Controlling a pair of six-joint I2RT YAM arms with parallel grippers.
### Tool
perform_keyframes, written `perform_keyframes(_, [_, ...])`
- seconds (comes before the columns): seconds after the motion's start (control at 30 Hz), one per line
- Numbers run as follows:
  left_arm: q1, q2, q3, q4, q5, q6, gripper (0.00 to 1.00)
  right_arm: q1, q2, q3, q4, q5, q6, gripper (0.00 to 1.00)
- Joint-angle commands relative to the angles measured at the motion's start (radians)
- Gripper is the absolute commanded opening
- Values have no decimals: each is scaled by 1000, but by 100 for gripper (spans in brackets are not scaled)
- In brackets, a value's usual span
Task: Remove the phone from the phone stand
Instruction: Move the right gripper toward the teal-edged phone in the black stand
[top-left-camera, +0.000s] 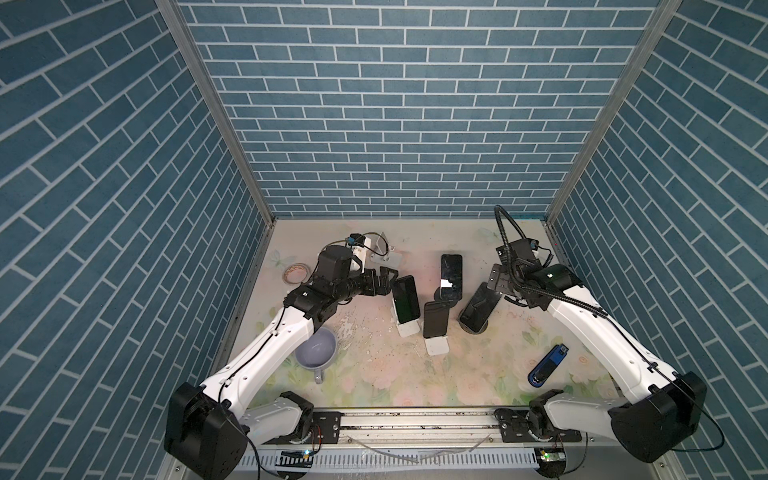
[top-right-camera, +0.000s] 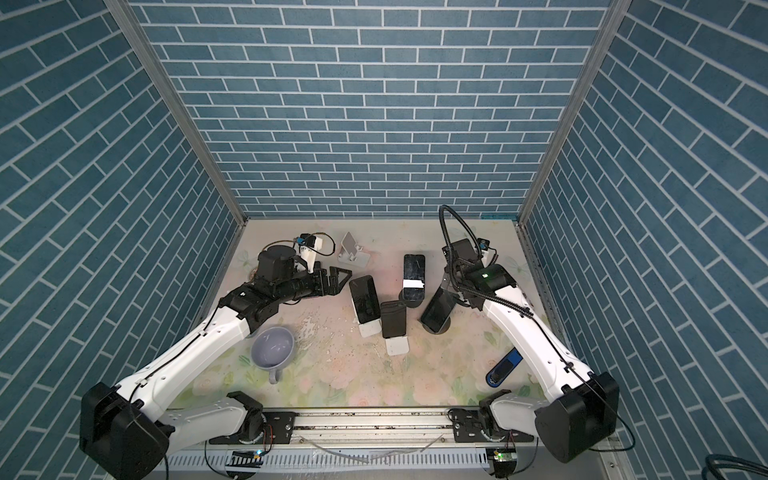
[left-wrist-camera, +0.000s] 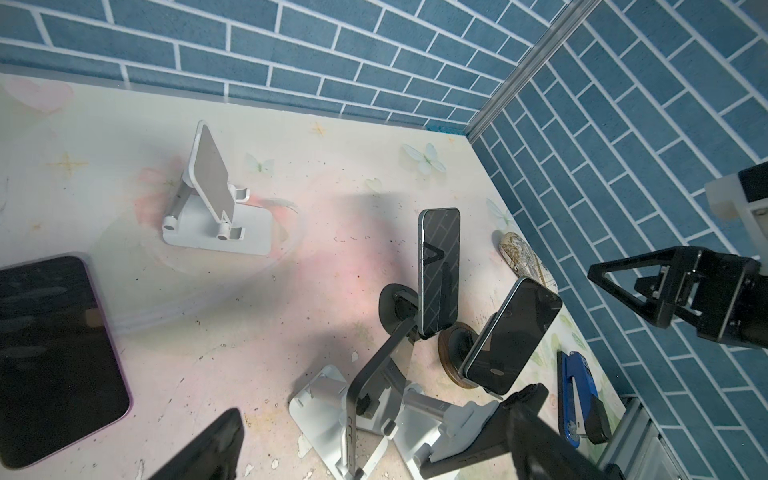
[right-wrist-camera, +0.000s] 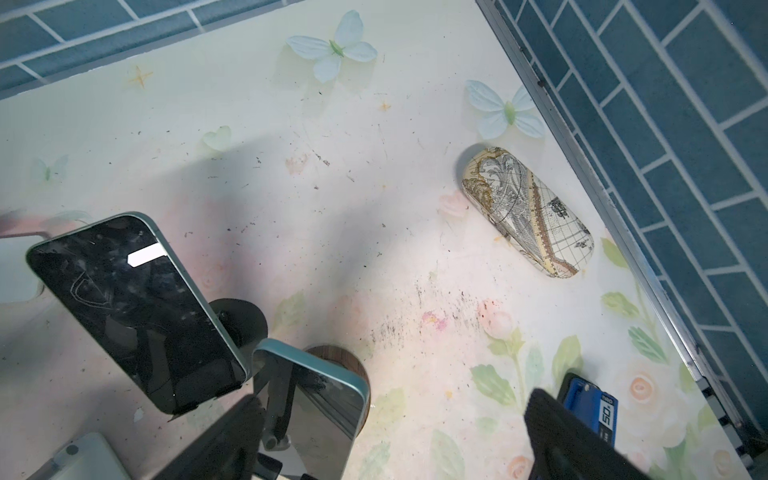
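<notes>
Blue-brick booth, floral tabletop (top-left-camera: 374, 374). Four phones on stands crowd between my tools. My left tool (top-left-camera: 384, 279): jaws wide, empty, just beside nearest phone (top-left-camera: 405, 299), seated on white stand (top-left-camera: 408, 329). My right tool (top-left-camera: 500, 284): also wide, empty, over tilted phone (top-left-camera: 478, 308). Risk, as I judge: sideways grab drags light stand, topples neighbour phone (top-left-camera: 435, 319) close behind; glossy glass may slip.

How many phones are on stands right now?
4: left phone beside the left end effector; front-middle phone; rear phone; right phone, tilted. The rear-left white stand is empty. None appears hidden.
</notes>
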Motion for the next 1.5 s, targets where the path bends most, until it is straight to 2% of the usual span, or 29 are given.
perform_keyframes(0.0, [-4,21,8,-43,1,10,100,32,25,41,-54,58,88,99])
perform_keyframes(0.53, [-3,66,-19,-50,31,45,100,198,128,37,-32,215,379,99])
perform_keyframes(0.73, [-4,70,-20,-51,41,60,100,211,162,24,-4,186,437,99])
perform_keyframes(1.47, [-2,67,-38,-50,47,102,100,195,265,-5,54,82,449,99])
